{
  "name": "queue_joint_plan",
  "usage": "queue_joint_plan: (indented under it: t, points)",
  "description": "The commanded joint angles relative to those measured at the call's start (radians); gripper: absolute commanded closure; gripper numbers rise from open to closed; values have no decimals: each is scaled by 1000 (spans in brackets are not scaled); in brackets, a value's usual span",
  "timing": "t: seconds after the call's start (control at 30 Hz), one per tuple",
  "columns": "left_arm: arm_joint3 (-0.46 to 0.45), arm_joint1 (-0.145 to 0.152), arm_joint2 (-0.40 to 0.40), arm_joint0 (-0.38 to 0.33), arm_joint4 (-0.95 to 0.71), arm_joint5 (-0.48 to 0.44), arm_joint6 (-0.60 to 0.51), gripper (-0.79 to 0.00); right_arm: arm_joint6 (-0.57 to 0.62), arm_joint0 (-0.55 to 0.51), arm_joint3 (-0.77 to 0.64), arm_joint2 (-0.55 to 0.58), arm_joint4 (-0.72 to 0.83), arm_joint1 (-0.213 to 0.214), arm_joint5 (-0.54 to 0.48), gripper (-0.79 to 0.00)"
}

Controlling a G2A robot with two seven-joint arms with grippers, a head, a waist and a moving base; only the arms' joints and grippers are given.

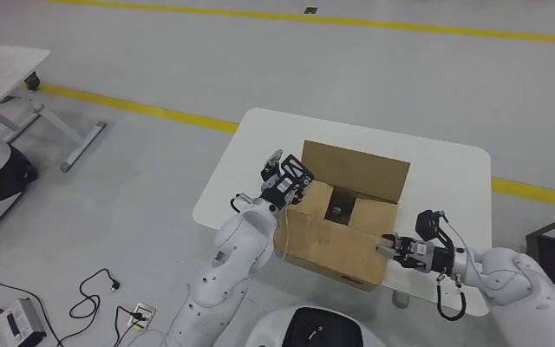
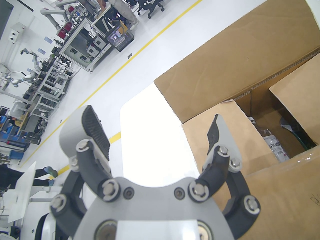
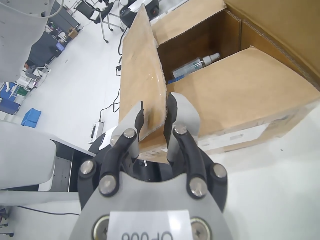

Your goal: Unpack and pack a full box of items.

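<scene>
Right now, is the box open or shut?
Box partly open: back flap up, right gripper pinching the front flap, side flaps folded inward, bottle visible in the gap.

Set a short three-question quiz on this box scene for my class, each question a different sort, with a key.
1. True or false: the left gripper is open and holds nothing.
2. What does the right gripper clamp? A) a cup B) a box flap C) a spoon
3. Fill in: inside the box lies a spray ____.
Key: 1 true; 2 B; 3 bottle.
</scene>
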Motion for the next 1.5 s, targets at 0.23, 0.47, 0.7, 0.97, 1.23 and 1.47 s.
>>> queue_joint_plan:
  t: [0.23,0.47,0.7,0.97,1.23,1.47]
  points:
    - [0,0,0,0,0,0,0,-785,-122,14,-27,21,-44,2,0,0]
    - [0,0,0,0,0,0,0,-785,-283,18,-92,94,-245,4,88,0]
    - [0,0,0,0,0,0,0,-785,-521,-84,-219,162,-533,14,180,0]
    - [0,0,0,0,0,0,0,-785,-682,-212,-304,195,-784,28,221,0]
    - [0,0,0,0,0,0,0,-785,-841,-289,-343,224,-888,34,252,0]
    - [4,3,18,5,4,-40,1,-785,-899,-310,-351,234,-931,36,237,0]
